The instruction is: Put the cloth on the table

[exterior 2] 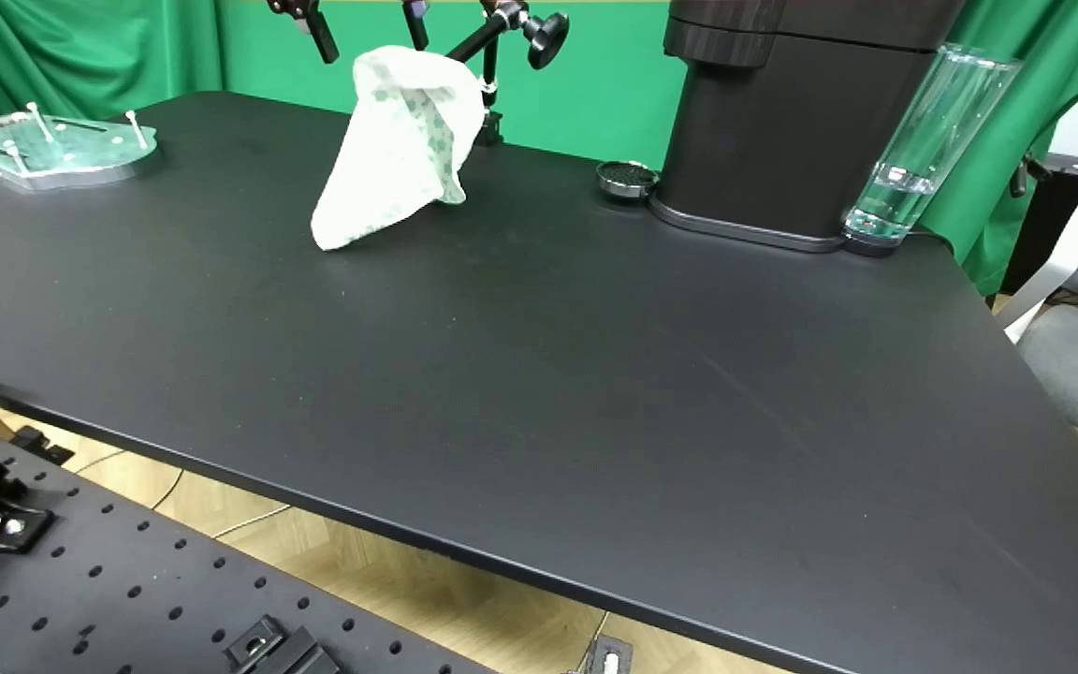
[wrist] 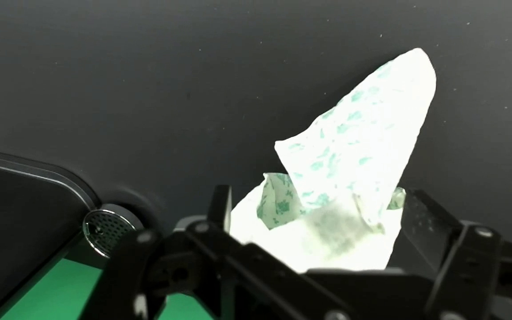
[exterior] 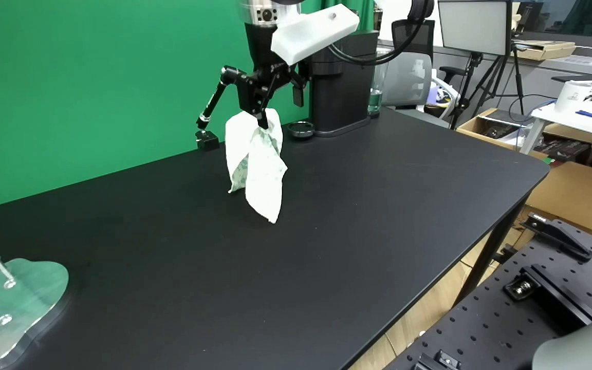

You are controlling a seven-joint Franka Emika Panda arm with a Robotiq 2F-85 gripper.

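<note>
In an exterior view, placing was judged nearly complete: the white, green-printed fabric cloth (exterior: 262, 172) was seen peaked over the flat black table (exterior: 357, 246), apart from the tall black box-shaped machine (exterior: 345, 97); settling, then withdrawal of the black two-fingered mechanical gripper (exterior: 280, 115), were judged left. In an exterior view, the cloth's lower corner (exterior 2: 333, 232) was seen low over the table; contact could not be confirmed. In the wrist view, the gripper's fingers (wrist: 220, 206) were spread, the cloth's top framed between them, its flap (wrist: 362, 133) pointed away from the machine; no grip was seen.
</note>
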